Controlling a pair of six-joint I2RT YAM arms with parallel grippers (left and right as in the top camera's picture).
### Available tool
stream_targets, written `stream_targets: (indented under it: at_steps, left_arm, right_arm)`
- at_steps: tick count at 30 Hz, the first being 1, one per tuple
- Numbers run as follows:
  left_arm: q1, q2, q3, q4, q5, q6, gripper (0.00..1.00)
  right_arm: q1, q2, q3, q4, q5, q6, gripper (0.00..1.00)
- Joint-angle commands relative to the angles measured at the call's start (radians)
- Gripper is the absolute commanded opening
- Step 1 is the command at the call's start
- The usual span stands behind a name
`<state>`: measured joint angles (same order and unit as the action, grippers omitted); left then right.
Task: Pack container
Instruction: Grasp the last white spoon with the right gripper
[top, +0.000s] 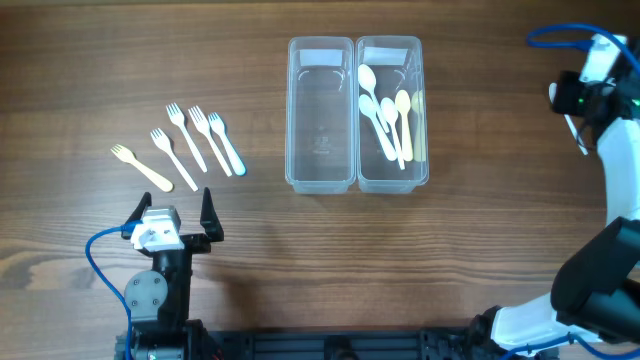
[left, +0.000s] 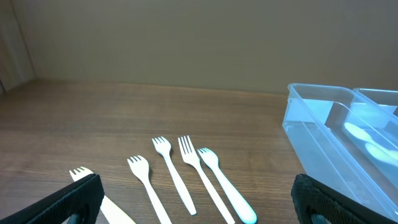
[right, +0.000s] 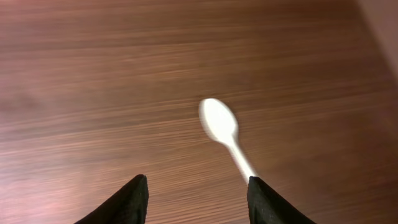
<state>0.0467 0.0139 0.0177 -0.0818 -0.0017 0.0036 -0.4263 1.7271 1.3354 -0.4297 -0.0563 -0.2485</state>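
Poised with left gripper (top: 173, 203) spread wide in front of pale plastic forks (left: 174, 174), ready to straddle one for the clear plastic twin container (top: 322, 150). Right gripper (right: 197, 182) fingers apart beside blurred white plastic spoon (right: 219, 121), seemingly clamping nothing.

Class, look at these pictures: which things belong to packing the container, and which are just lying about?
Belong to the job:
- the container, its left tub bare
- the spoons already in its right tub
- five forks lying loose to its left
- one loose spoon, seen from the right wrist

Just there:
- the table
- the blue cables on the arms
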Motion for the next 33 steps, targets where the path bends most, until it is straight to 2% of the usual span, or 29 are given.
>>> stream_targets:
  at_steps: [1,9,24,27,30,33]
  left_arm:
    - [-0.006,-0.007,-0.008,0.003,0.009,0.019,1.0]
    - [-0.006,-0.007,-0.008,0.003,0.009,0.019,1.0]
    - [-0.006,-0.007,-0.008,0.003,0.009,0.019,1.0]
    - [-0.006,-0.007,-0.008,0.003,0.009,0.019,1.0]
    - [-0.006,-0.007,-0.008,0.003,0.009,0.019,1.0]
    - [-0.006,-0.007,-0.008,0.003,0.009,0.019,1.0]
  right_arm:
    - [-0.023,0.061,0.004,0.03,0.033,-0.151,0.52]
    - [-0.031,0.222,0.004,0.079,0.036,-0.297,0.58]
    - [-0.142,0.411,0.004,0.172,-0.014,-0.224,0.59]
    - [-0.159,0.416,0.004,0.183,-0.067,-0.219,0.55]
    - [-0.164,0.42,0.004,0.187,-0.103,-0.219,0.41]
    - [-0.162,0.426,0.004,0.187,-0.123,-0.219,0.39]
